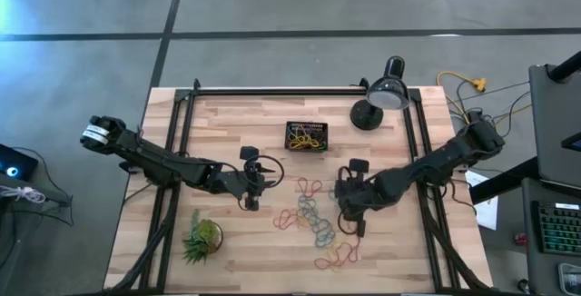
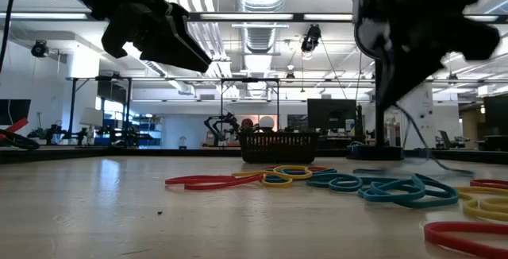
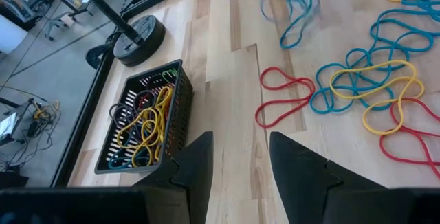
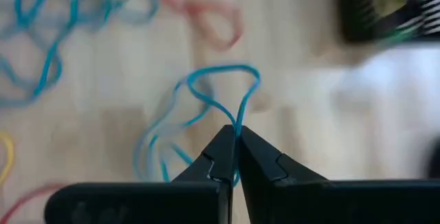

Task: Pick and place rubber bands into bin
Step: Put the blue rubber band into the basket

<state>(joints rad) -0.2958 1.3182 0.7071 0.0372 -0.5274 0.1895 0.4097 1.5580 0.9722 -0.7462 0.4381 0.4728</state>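
Pick step. The right gripper (image 4: 234,143), jaws pinched on a blue rubber band (image 4: 223,90), hangs over the scattered rubber bands (image 1: 313,219). Next, by judgement: carry it to the bin (image 1: 307,136), far centre. The left gripper (image 3: 237,165) waits left, fingers apart, empty.

My dark right claw (image 4: 234,148) pinches a blue rubber band (image 4: 223,90); red, yellow and blue rubber bands (image 3: 357,80) dot the pale wood bench (image 3: 227,80); black bin (image 3: 148,117)
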